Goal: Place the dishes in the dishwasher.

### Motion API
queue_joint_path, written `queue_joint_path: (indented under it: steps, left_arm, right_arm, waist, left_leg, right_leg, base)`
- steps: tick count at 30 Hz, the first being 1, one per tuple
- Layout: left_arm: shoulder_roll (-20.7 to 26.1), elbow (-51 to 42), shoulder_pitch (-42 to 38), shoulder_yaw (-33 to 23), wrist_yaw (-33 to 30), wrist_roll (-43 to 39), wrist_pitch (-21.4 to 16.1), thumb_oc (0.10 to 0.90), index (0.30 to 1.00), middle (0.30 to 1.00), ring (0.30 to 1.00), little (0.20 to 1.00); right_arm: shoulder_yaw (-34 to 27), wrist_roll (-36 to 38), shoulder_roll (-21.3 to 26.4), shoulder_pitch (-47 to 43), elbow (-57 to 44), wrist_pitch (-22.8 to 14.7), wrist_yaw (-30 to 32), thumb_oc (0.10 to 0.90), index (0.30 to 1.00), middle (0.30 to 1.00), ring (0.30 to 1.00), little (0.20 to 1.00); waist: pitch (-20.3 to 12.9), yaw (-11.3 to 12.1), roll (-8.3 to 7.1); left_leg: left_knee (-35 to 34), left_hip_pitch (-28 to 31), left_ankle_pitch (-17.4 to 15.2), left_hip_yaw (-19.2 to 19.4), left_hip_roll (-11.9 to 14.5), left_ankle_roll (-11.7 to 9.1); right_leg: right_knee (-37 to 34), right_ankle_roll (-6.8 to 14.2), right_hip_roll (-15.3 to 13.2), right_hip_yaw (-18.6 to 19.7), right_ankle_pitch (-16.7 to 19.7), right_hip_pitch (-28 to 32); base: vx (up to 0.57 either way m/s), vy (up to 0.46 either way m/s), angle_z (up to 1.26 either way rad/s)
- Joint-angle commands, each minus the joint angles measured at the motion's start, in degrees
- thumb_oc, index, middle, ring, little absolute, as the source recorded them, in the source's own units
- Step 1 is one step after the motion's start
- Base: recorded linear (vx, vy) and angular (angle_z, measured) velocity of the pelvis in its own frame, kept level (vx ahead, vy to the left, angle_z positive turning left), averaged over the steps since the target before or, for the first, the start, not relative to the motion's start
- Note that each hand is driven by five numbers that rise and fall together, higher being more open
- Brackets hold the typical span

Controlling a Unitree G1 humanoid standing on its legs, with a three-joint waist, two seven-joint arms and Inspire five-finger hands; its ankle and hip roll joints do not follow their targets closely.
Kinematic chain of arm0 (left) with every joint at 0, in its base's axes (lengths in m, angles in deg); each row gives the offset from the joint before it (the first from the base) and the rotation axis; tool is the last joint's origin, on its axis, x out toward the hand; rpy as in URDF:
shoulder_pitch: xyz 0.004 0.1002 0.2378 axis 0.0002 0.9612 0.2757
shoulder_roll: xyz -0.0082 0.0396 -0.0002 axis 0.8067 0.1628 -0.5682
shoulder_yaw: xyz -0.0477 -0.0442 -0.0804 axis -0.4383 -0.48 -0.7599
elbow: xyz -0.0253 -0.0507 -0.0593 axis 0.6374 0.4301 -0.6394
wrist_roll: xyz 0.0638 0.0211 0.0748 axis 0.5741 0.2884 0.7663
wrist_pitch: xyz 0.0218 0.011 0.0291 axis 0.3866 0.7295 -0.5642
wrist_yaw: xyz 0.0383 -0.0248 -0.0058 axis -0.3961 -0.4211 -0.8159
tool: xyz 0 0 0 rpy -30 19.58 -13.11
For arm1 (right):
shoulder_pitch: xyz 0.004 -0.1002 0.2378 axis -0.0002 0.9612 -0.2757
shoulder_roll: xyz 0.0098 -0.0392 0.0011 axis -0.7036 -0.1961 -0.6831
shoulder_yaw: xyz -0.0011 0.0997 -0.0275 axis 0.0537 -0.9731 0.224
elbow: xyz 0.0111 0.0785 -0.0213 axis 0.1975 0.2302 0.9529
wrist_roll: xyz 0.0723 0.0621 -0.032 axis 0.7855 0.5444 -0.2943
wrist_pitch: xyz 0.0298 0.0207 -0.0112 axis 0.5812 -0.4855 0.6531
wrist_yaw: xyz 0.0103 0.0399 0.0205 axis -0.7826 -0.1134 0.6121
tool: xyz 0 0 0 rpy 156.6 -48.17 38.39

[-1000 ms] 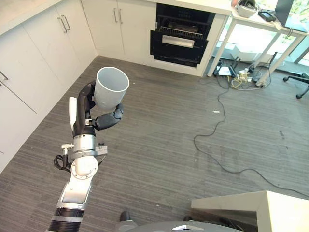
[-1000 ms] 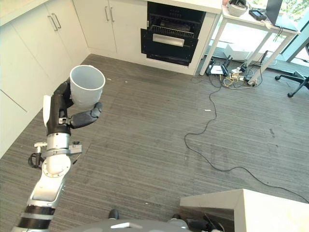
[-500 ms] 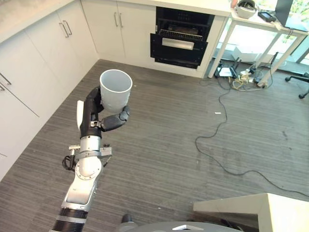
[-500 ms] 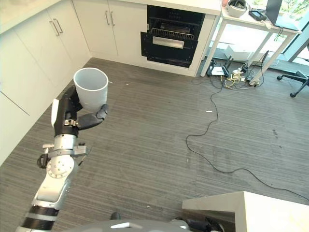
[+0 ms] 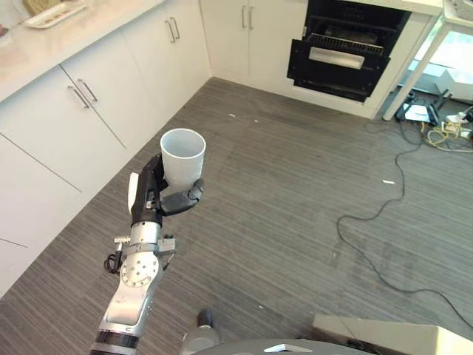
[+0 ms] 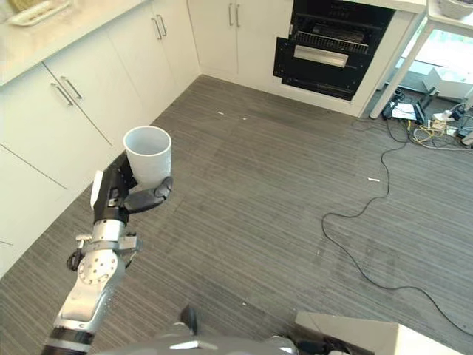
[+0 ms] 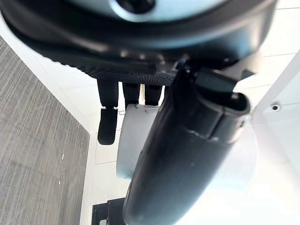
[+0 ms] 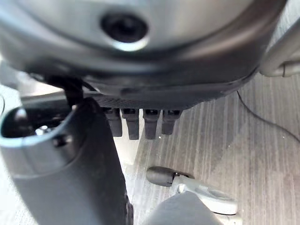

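**Kid:** So where is the cup (image 5: 182, 155)?

**Helper:** Up in the air, over the grey floor (image 5: 295, 200). It is white, it stands upright, and its open mouth faces up.

**Kid:** What holds it?

**Helper:** The left hand (image 5: 154, 198). Its fingers wrap round the low part of the cup on one side, and its thumb presses on the other side. In the left wrist view you can see the cup's white side tucked between the thumb and the fingers (image 7: 107, 123).

**Kid:** Is anything in the cup?

**Helper:** I cannot tell. The inside looks plain white from above.

**Kid:** And the right hand (image 8: 70, 159)?

**Helper:** It shows in its own wrist view. Its fingers hang down straight and loose, and it holds nothing. Past them you see the floor.

**Kid:** Where is the dishwasher (image 5: 347, 46)?

**Helper:** Far off, at the back wall. It is black, and its door is tipped open. A rack (image 6: 331, 37) shows inside. The cup is well apart from it.

**Kid:** What else is near?

**Helper:** White cupboards (image 5: 81, 118) run along the robot's left side and go round the corner to the dishwasher. They have thin metal handles. A pale counter (image 6: 52, 33) lies on top, with a tray (image 5: 53, 13) at its far end. A black wire (image 6: 362, 237) snakes over the floor on the right.
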Motion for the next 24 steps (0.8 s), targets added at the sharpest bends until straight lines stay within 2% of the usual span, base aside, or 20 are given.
queue_joint_path:
  steps: [1, 4, 5, 6, 8, 9, 10, 11, 13, 14, 16, 18, 19, 20, 22, 23, 24]
  left_arm:
    - [2.08, -6.1, -6.29, -4.76, -2.03, 0.5, -5.68, 0.4, 0.3, 0.3, 0.3, 0.3]
    - [2.57, -6.35, -7.64, -4.14, -0.94, 1.69, -5.39, 0.4, 0.3, 0.3, 0.3, 0.3]
    - [3.76, -6.61, -7.3, -4.16, -0.21, 2.38, -4.82, 0.4, 0.3, 0.3, 0.3, 0.3]
    - [3.82, -6.62, -7.37, -4.18, -0.21, 2.37, -4.8, 0.4, 0.3, 0.3, 0.3, 0.3]
    - [5.14, -6.69, -7.38, -4.19, -0.1, 2.74, -4.71, 0.4, 0.3, 0.3, 0.3, 0.3]
    - [5.16, -6.68, -7.4, -4.19, -0.1, 2.73, -4.71, 0.4, 0.3, 0.3, 0.3, 0.3]
    - [5.9, -6.34, -6.57, -4.54, -0.34, 2.46, -4.27, 0.4, 0.3, 0.3, 0.3, 0.3]
    - [5.95, -6.41, -6.0, -4.29, -0.24, 2.2, -4.04, 0.4, 0.3, 0.3, 0.3, 0.3]
    - [6.21, -6.32, -5.29, -3.63, 0.09, 2.33, -3.75, 0.4, 0.3, 0.3, 0.3, 0.3]
    - [6.32, -6.47, -4.9, -3.35, 0.29, 2.6, -3.57, 0.4, 0.3, 0.3, 0.3, 0.3]
    - [6.67, -6.49, -4.1, -3.42, 0.46, 2.99, -3.21, 0.4, 0.3, 0.3, 0.3, 0.3]
    - [6.88, -5.99, -3.91, -3.0, 0.22, 2.71, -2.95, 0.4, 0.3, 0.3, 0.3, 0.3]
    - [6.76, -5.92, -3.75, -3.06, 0.02, 2.7, -2.89, 0.4, 0.3, 0.3, 0.3, 0.3]
    - [6.78, -5.92, -3.71, -3.04, 0.01, 2.7, -2.89, 0.4, 0.3, 0.3, 0.3, 0.3]
    - [6.55, -5.48, -4.27, -1.75, 0.17, 2.82, -3.12, 0.4, 0.3, 0.3, 0.3, 0.3]
    - [6.52, -5.44, -5.06, -0.94, 0.21, 3.23, -3.41, 0.4, 0.3, 0.3, 0.3, 0.3]
    - [6.32, -5.5, -5.51, -0.42, 0.21, 3.59, -3.64, 0.4, 0.3, 0.3, 0.3, 0.3]
  right_arm:
    - [0.83, 0.92, -1.46, -1.67, 1.83, 0.33, -0.29, 0.8, 0.9, 0.9, 0.9, 0.9]
    - [-0.69, 1.78, -2.46, -1.54, 2.46, 0.4, -0.31, 0.8, 0.9, 0.9, 0.9, 0.9]
    - [-1.53, 3.53, -3.68, -2.0, 2.09, 0.24, -0.06, 0.8, 0.9, 0.9, 0.9, 0.9]
    - [-1.54, 3.55, -3.75, -2.07, 2.07, 0.24, -0.04, 0.8, 0.9, 0.9, 0.9, 0.9]
    - [-1.17, 4.34, -5.01, -2.98, 1.08, 0.01, 0.03, 0.8, 0.9, 0.9, 0.9, 0.9]
    - [-1.17, 4.34, -5.02, -2.99, 1.08, 0.01, 0.03, 0.8, 0.9, 0.9, 0.9, 0.9]
    - [0.37, 3.34, -5.4, -4.06, -0.44, -0.4, 0.6, 0.8, 0.9, 0.9, 0.9, 0.9]
    - [0.98, 2.79, -5.61, -4.41, -1.28, -0.83, 1.02, 0.8, 0.9, 0.9, 0.9, 0.9]
    - [1.58, 2.27, -5.48, -4.31, -2.32, -1.5, 1.96, 0.8, 0.9, 0.9, 0.9, 0.9]
    - [1.59, 2.39, -5.27, -4.2, -2.53, -1.77, 2.54, 0.8, 0.9, 0.9, 0.9, 0.9]
    - [1.54, 2.72, -4.94, -3.84, -2.64, -2.15, 3.62, 0.8, 0.9, 0.9, 0.9, 0.9]
    - [2.3, 0.34, -4.49, -3.6, -2.35, -2.4, 5.92, 0.8, 0.9, 0.9, 0.9, 0.9]
    - [2.06, 0.39, -4.55, -3.38, -2.44, -2.28, 5.93, 0.8, 0.9, 0.9, 0.9, 0.9]
    - [2.07, 0.38, -4.58, -3.32, -2.47, -2.25, 5.95, 0.8, 0.9, 0.9, 0.9, 0.9]
    - [1.16, 1.15, -4.71, -1.84, -1.74, -1.91, 5.8, 0.8, 0.9, 0.9, 0.9, 0.9]
    - [0.99, 1.35, -4.8, -0.99, -1.36, -1.9, 5.67, 0.8, 0.9, 0.9, 0.9, 0.9]
    - [0.77, 1.36, -4.81, -0.33, -0.76, -1.8, 5.65, 0.8, 0.9, 0.9, 0.9, 0.9]
  waist:
    - [-2.63, 0.69, -1.02]
    - [-3.48, 0.28, -2.0]
    - [-3.12, 0.34, -3.35]
    - [-3.12, 0.46, -3.49]
    - [-1.84, 0.47, -3.99]
    - [-1.92, 0.56, -4.04]
    - [-0.58, 0.83, -3.55]
    - [-0.06, 0.36, -3.45]
    - [0.64, -1.14, -3.06]
    - [0.97, -1.78, -2.82]
    - [0.93, -2.12, -2.86]
    - [0.86, -2.32, -3.3]
    - [0.92, -2.61, -3.77]
    - [0.78, -2.69, -3.59]
    - [0.86, -4.51, -3.4]
    - [0.58, -4.92, -3.65]
    - [0.36, -5.2, -3.67]
  left_leg:
    - [-4.49, -0.69, 2.64, -5.1, 3.51, -6.28]
    - [-6.19, -0.18, 0.42, -4.97, -0.79, -4.57]
    - [-6.19, 1.03, -1.78, -5.17, -3.86, -2.54]
    - [-6.19, 0.85, -1.53, -5.02, -4.03, -2.38]
    - [-6.19, 1.66, -2.44, -4.34, -5.54, -0.49]
    - [-6.19, 1.57, -2.41, -4.24, -5.58, -0.47]
    - [-6.19, 2.66, -3.14, -3.39, -5.84, 0.91]
    - [-6.19, 3.42, -3.9, -3.64, -6.19, 1.24]
    - [-6.19, 4.79, -4.6, -5.14, -6.69, 1.87]
    - [-6.19, 5.4, -4.8, -5.65, -6.87, 1.99]
    - [-6.19, 6.01, -5.33, -6.26, -7.48, 2.18]
    - [-6.19, 7.09, -6.57, -6.21, -8.04, 2.16]
    - [-6.19, 8.04, -7.31, -6.12, -8.56, 2.06]
    - [-6.19, 8.02, -7.49, -6.2, -8.36, 2.05]
    - [-6.19, 9.95, -9.17, -8.37, -8.51, 1.69]
    - [-6.19, 10.4, -9.74, -9.27, -8.92, 1.62]
    - [-6.19, 11.27, -10.58, -9.72, -9.13, 1.51]
  right_leg:
    - [-1.5, 1.33, -1.49, 1.72, 2.03, -4.15]
    - [0.19, 2.26, -4.96, 1.38, 4.76, -3.38]
    - [4.78, 2.58, -7.03, 3.55, 5.09, -4.99]
    - [4.94, 2.58, -7.22, 3.75, 5.28, -5.36]
    - [12.7, 2.54, -7.79, 6.72, 6.74, -8.51]
    - [12.8, 2.55, -7.84, 6.86, 6.74, -8.74]
    - [20.28, 2.69, -7.52, 6.4, 8.56, -12.74]
    - [22.98, 2.93, -5.38, 7.45, 7.47, -14.44]
    - [25.41, 2.44, 1.52, 12.04, 4.39, -18.69]
    - [24.82, 1.88, 4.31, 13.65, 2.9, -20.21]
    - [19.26, 0.06, 6.81, 13.57, 2.28, -20.78]
    - [11.67, -0.67, 7.06, 11.39, 3.8, -20.75]
    - [8.36, -0.49, 6.85, 9.99, 5.26, -22.58]
    - [7.58, -0.44, 7.11, 9.8, 5.59, -22.2]
    - [3.59, 0.67, 7.51, 12.9, 8.08, -24.15]
    - [3.29, 0.47, 7.76, 15.05, 8.24, -23.46]
    - [2.85, 0.39, 7.63, 15.6, 8.72, -22.88]
  base:
    - [0.17, 0.346, 0.17]
    - [0.16, 0.395, 0.02]
    - [0.12, 0.362, 0.22]
    - [0.09, 0.327, 0.27]
    - [0.0, 0.214, 0.14]
    - [0.02, 0.329, 0.01]
    - [0.09, 0.328, -0.07]
    - [0.17, 0.402, -0.14]
    - [0.23, 0.226, -0.14]
    - [0.24, 0.155, 0.08]
    - [0.24, 0.075, 0.29]
    - [0.27, 0.002, 0.27]
    - [0.22, -0.008, 0.18]
    - [0.36, -0.023, 0.2]
    - [0.4, -0.035, 0.06]
    - [0.34, -0.081, -0.01]
    - [0.3, -0.101, 0.15]
